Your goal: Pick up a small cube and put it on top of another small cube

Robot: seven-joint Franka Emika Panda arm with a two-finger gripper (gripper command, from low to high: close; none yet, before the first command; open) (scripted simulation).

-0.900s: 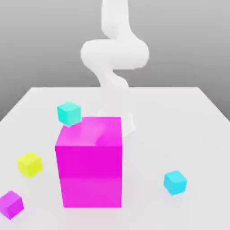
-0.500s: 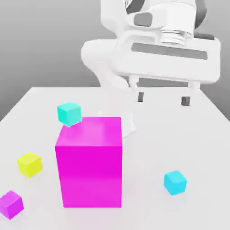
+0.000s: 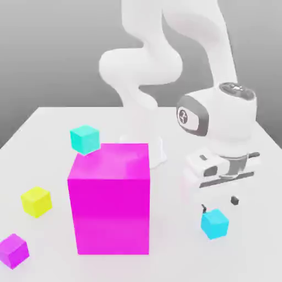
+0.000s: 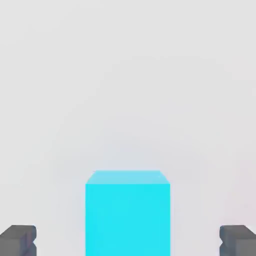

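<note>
The small sky-blue cube rests on the white table toward the exterior view's right, in front of the arm. My gripper hangs just above and behind it, fingers spread wide and pointing down, holding nothing. In the hand view the same cube sits between the two dark fingertips, with clear gaps on both sides. A greener turquoise small cube stands at the back on the exterior view's left, on top of the big magenta cube.
The tall magenta cube stands in the middle of the table, left of the gripper. A small yellow cube and a small purple cube lie at the front on the exterior view's left.
The arm has swung in from above and come down: the hand dropped from high over the table's back right to just over the sky-blue cube. No cube has moved.
</note>
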